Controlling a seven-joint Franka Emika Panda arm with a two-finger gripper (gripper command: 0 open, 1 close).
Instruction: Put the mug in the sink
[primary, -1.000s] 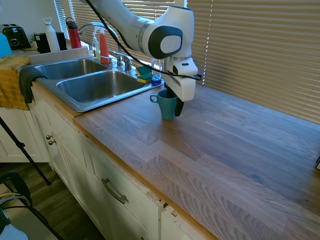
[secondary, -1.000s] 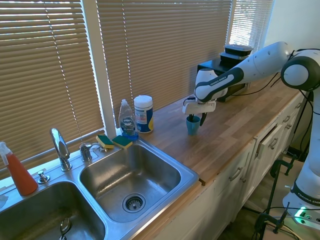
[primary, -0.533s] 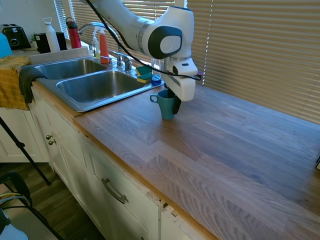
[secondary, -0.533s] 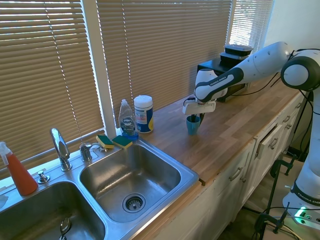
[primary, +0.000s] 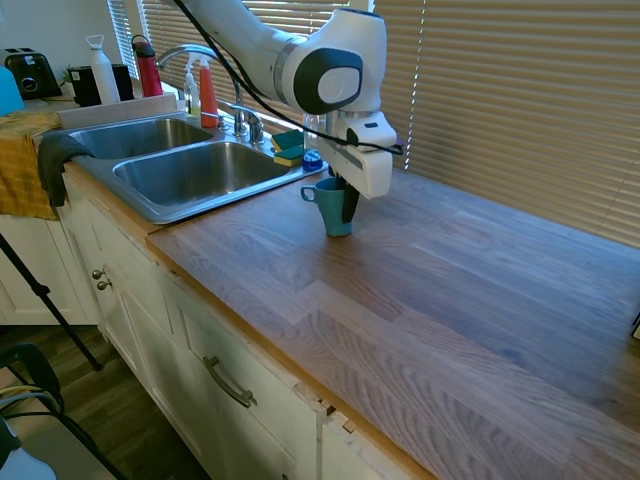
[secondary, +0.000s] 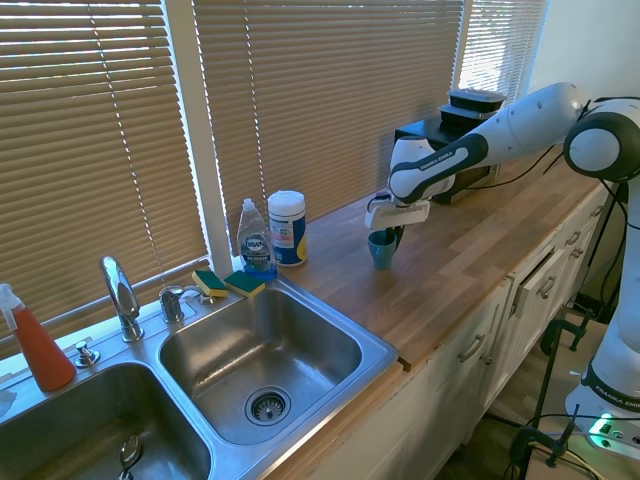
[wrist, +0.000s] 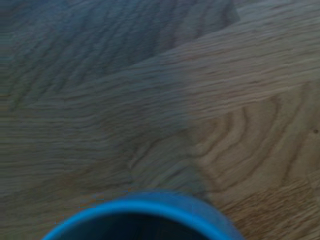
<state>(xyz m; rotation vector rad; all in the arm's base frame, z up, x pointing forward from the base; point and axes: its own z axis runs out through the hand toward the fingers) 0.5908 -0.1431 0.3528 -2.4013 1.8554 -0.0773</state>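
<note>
Gripper (primary: 343, 203) fingers pinch the rim of the mug (primary: 334, 209), one finger dipping inside it, and the mug sits upright on or barely above the wooden counter (primary: 450, 290), just past the corner of the sink (secondary: 262, 352). Both steel basins look empty apart from their drains. Behind the sink stand a dish soap bottle (secondary: 255, 240) and white wipes canister (secondary: 288, 228).

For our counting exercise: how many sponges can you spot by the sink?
2. Both lie side by side on the sink rim's back corner, next to the dish soap bottle: one sponge nearer the faucet, the other sponge beside it. Others may be hidden.
</note>
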